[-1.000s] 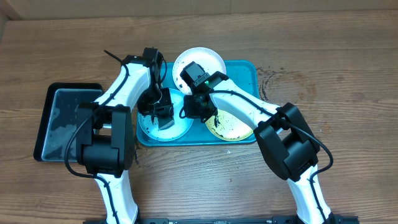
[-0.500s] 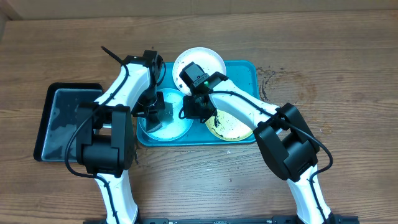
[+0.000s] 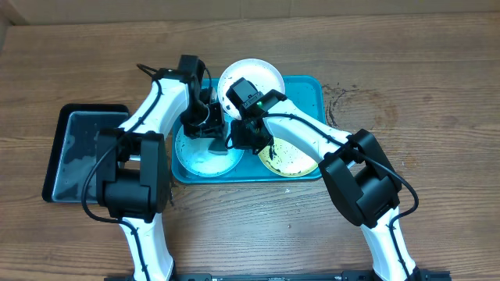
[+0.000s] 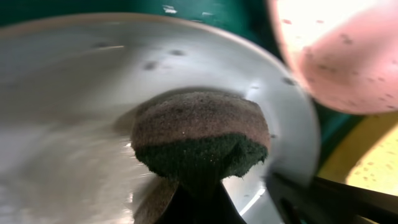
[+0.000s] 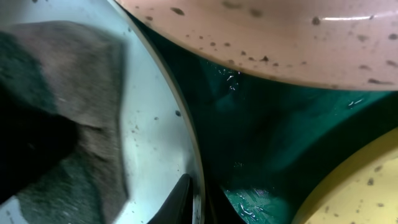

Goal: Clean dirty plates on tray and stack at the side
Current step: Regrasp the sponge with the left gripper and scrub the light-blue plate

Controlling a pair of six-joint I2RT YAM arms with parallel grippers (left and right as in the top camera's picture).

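The turquoise tray [image 3: 308,90] holds three plates. The teal-rimmed plate [image 3: 199,160] lies at its left, the white plate [image 3: 262,76] at the back, the yellow-green plate [image 3: 295,158] at the right with dark smears. My left gripper [image 3: 209,125] is shut on a brown-and-green sponge [image 4: 199,134] pressed on the teal-rimmed plate [image 4: 81,93] near its far right rim. My right gripper [image 3: 237,140] is shut on that plate's right rim [image 5: 189,155], one finger inside [image 5: 198,198]. The sponge also shows in the right wrist view [image 5: 68,87].
A smaller black tray [image 3: 56,156] sits on the wooden table left of the turquoise tray. The speckled white plate [image 5: 280,37] and yellow-green plate [image 5: 367,186] lie close to my right gripper, with wet tray floor [image 5: 261,137] between them.
My left gripper has carried the sponge from the middle of the teal-rimmed plate toward its far right rim, close to my right gripper. The right arm has not moved.
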